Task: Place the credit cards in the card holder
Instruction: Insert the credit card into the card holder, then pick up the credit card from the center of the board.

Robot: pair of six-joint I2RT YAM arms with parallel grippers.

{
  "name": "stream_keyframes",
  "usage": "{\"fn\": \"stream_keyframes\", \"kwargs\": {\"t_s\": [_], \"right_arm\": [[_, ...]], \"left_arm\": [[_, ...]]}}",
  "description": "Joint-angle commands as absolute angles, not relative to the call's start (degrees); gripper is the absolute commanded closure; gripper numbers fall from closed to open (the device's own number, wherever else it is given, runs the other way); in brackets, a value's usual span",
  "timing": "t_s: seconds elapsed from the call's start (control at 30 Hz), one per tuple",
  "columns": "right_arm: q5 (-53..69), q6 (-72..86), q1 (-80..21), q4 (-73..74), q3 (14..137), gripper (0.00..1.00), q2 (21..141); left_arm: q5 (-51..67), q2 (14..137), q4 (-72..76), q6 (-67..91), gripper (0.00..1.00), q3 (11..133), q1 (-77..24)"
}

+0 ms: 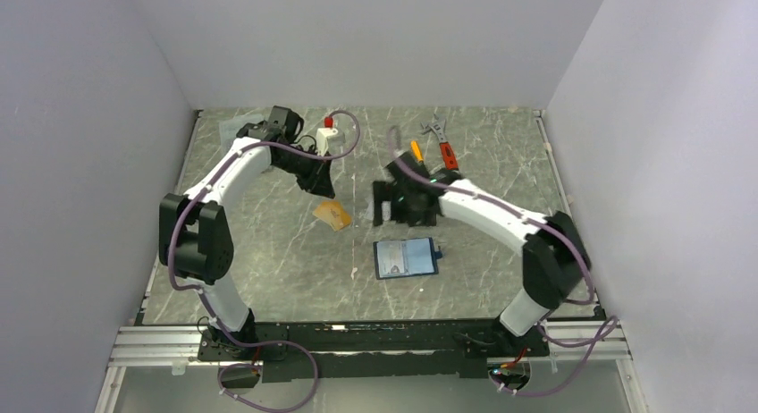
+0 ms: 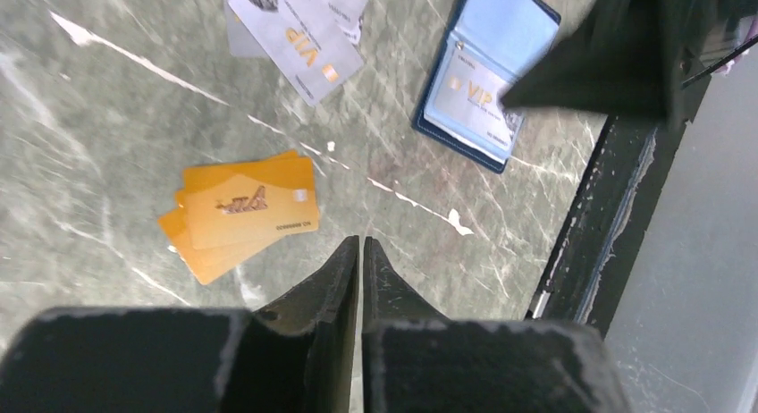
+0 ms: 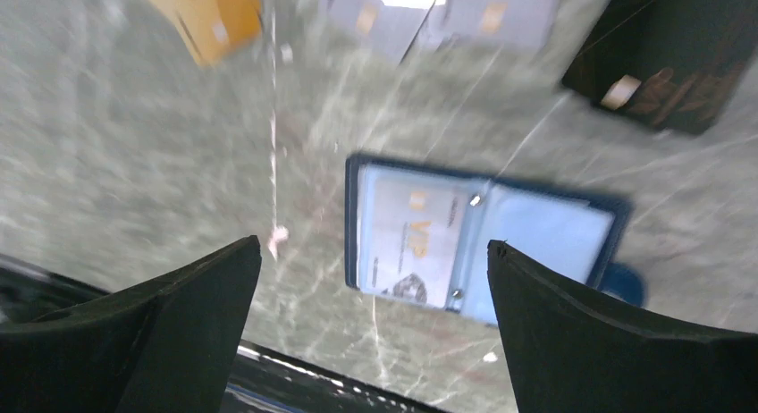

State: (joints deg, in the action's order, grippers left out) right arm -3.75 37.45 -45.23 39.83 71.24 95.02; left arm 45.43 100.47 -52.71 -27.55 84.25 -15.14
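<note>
The card holder [image 1: 407,258] lies open on the table, navy outside and light blue inside [image 3: 545,243], with one silvery VIP card [image 3: 407,243] in its left pocket. Orange credit cards [image 2: 241,212] are fanned on the table just ahead of my left gripper [image 2: 360,243], which is shut with nothing between its fingers. Silvery cards [image 2: 295,29] lie farther on, and black cards [image 3: 661,73] sit beyond the holder. My right gripper [image 3: 374,245] hangs wide open above the holder, touching nothing.
A red-handled tool and an orange-handled screwdriver [image 1: 438,145] lie at the back right. A white object with a red cap [image 1: 328,136] stands by the left arm. The black front rail [image 2: 608,225] borders the table.
</note>
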Motion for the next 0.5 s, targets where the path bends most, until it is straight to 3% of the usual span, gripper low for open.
{"fn": "stream_keyframes", "kwargs": {"t_s": [0.0,0.07,0.1,0.13,0.17,0.3,0.47], "right_arm": [[10.4,35.1,-31.3,30.6,67.3,0.00,86.2],[10.5,34.2,-26.9,30.3,66.6,0.00,86.0],[9.6,33.7,-25.0,31.2,67.1,0.00,86.5],[7.1,33.3,-24.0,31.7,67.5,0.01,86.9],[4.3,32.6,-23.8,31.7,67.8,0.03,87.0],[4.8,32.1,-21.6,28.6,66.9,0.07,88.9],[9.2,32.6,-17.2,21.3,60.9,0.27,90.4]], "left_arm": [[45.5,95.9,-53.2,-27.1,0.84,89.2,-16.0],[43.7,93.3,-52.7,-27.4,0.85,90.8,-16.7],[43.7,92.6,-52.5,-27.1,0.66,91.4,-16.7],[42.5,92.4,-52.3,-25.9,0.10,91.3,-16.5],[40.8,92.9,-52.1,-24.7,0.01,90.7,-16.4],[42.9,102.6,-64.3,-30.4,0.01,98.0,-17.4],[32.7,95.4,-44.1,-24.9,0.01,88.8,-23.5]]}}
